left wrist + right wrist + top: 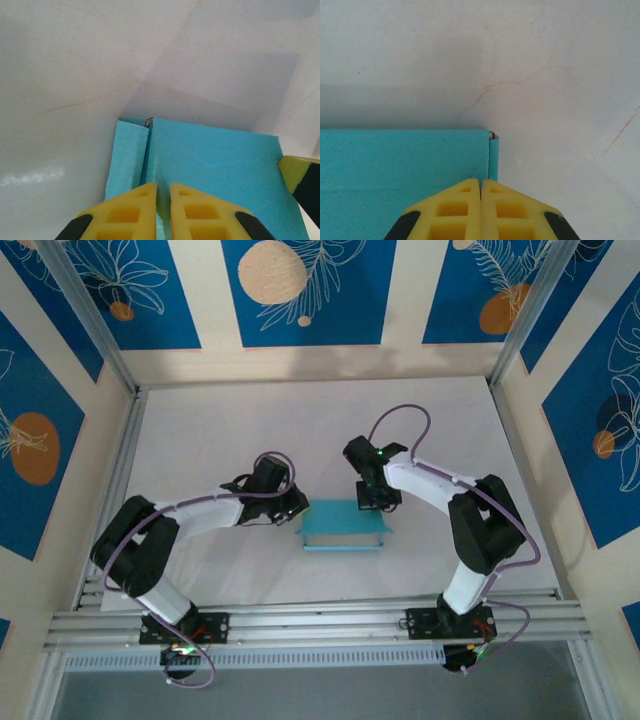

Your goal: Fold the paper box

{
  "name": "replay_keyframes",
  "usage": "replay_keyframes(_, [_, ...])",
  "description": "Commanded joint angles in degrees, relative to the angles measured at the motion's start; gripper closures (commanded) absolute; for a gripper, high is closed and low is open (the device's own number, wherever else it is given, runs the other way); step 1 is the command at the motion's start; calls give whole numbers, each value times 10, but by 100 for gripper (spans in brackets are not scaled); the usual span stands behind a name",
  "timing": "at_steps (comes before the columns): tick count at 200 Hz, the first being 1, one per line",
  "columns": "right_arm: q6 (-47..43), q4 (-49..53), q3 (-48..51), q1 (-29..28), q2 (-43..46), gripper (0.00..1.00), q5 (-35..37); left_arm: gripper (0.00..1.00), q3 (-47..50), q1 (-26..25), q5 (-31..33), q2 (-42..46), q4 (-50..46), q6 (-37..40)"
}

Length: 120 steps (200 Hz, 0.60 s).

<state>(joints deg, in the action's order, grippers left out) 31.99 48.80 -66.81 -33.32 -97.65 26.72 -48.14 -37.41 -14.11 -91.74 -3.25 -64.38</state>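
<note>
Wrist view — left pincer (162, 186) perhaps nips paper box (215, 160).

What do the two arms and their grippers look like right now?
The left arm and right arm match: white links, bulky black joints, a purple cable looped along each, and small green lights. The left gripper and right gripper have yellow moulded fingers with rectangular pockets and black patches towards the base.

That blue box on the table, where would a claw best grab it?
Probably the end flap at the left end of the paper box, from above: the box stands part-folded on the table, and the open seam there lets jaws pinch thin card.
</note>
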Motion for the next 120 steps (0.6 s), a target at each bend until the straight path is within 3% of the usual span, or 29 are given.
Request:
replay_keyframes(1, [6, 6, 23, -5, 37, 90, 57, 88, 6, -3, 43, 16, -52, 40])
replay_keyframes(58, [-8, -7, 42, 2, 131, 62, -8, 87, 2, -6, 83, 32, -92, 96])
replay_keyframes(72, [-10, -2, 45, 8, 133, 63, -21, 87, 2, -7, 84, 35, -91, 103])
replay_keyframes(120, [2, 8, 69, 5, 126, 83, -21, 87, -10, -7, 127, 69, -126, 123])
